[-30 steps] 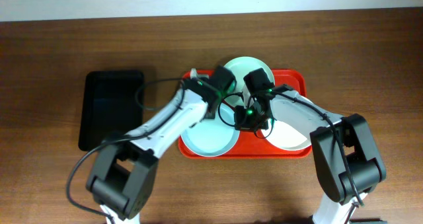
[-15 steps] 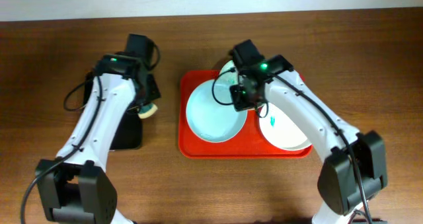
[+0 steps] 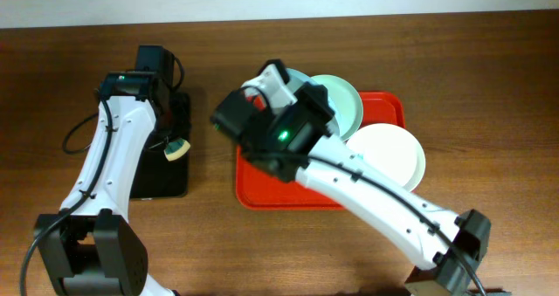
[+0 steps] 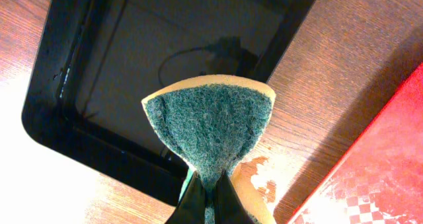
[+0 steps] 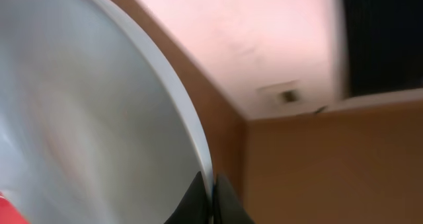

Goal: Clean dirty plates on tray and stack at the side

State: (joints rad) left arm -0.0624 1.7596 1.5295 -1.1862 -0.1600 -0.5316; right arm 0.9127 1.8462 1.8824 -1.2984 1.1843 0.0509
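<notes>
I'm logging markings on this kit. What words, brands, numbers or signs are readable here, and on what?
None can be read.
The sponge, black tray, red tray and plates carry no visible lettering.
A small dark mark on the pale surface in the right wrist view is too blurred to read.

Three plates [image 3: 389,152], two trays [image 3: 262,191], one sponge [image 4: 210,121].

Scouring sponge [image 4: 210,121], green face on yellow, pinched in my left gripper [image 4: 210,201]. Black tray [image 4: 99,65] below it, extending up-left. Wooden table [image 4: 344,72] right.
</notes>
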